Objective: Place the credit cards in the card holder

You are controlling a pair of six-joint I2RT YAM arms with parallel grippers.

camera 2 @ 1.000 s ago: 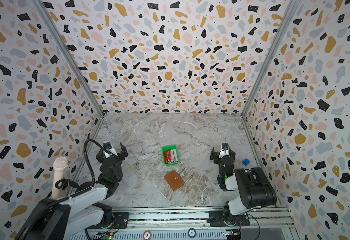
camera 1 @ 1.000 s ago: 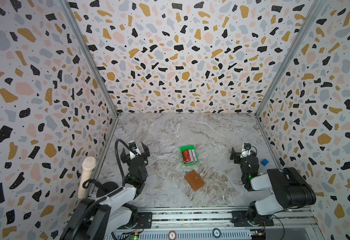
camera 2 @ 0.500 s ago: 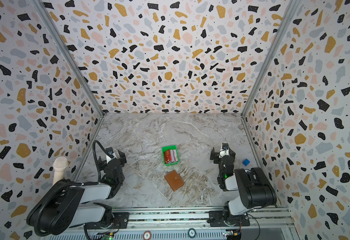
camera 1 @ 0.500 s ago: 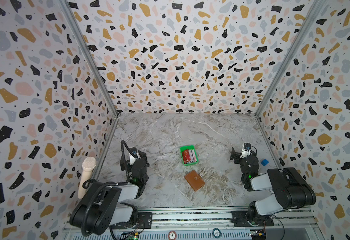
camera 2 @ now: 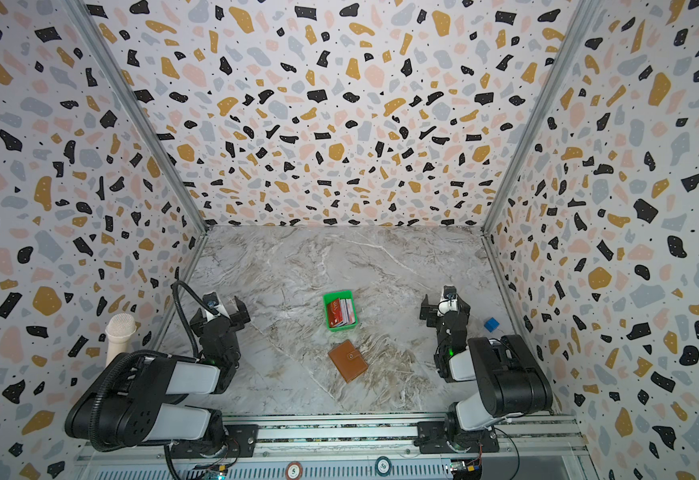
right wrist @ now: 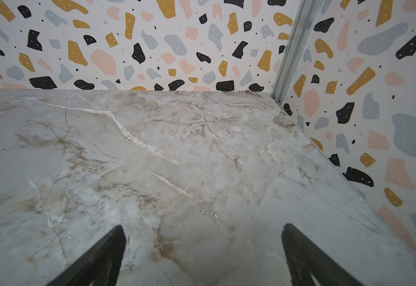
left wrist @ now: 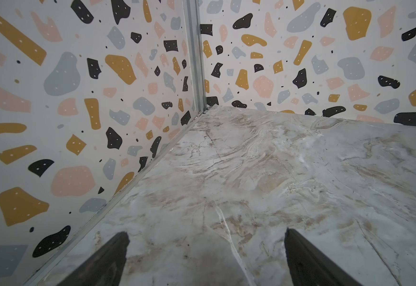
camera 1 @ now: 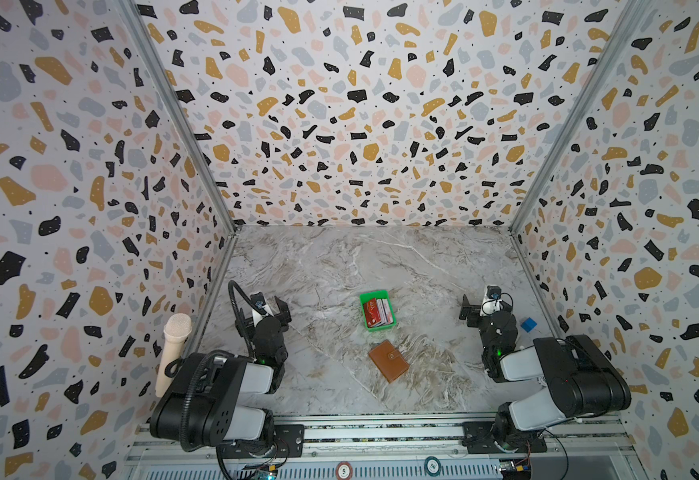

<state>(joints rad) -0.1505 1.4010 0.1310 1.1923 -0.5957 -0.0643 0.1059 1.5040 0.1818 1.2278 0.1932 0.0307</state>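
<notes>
The credit cards (camera 1: 377,312) (camera 2: 341,311), red, white and pinkish, stand on edge in a small green tray (camera 1: 372,296) near the table's middle. Just in front of it lies the card holder (camera 1: 388,360) (camera 2: 348,360), tan-brown, closed, its snap tab fastened. My left gripper (camera 1: 263,318) (camera 2: 219,316) hangs open by the left wall, well left of both. At the right side my right gripper (camera 1: 487,305) (camera 2: 444,307) is open too. Each wrist view shows only bare marble between spread fingers: left gripper (left wrist: 206,234), right gripper (right wrist: 203,227).
A small blue cube (camera 1: 528,324) (camera 2: 491,324) sits by the right wall, just right of the right gripper. A beige microphone-like rod (camera 1: 173,353) stands inside the left wall. Patterned walls enclose the marble table (camera 1: 339,266) on three sides.
The left arm has folded up, its elbow sinking away from the camera, while its gripper stays near the left wall. The right arm, the cards and the card holder have not moved.
</notes>
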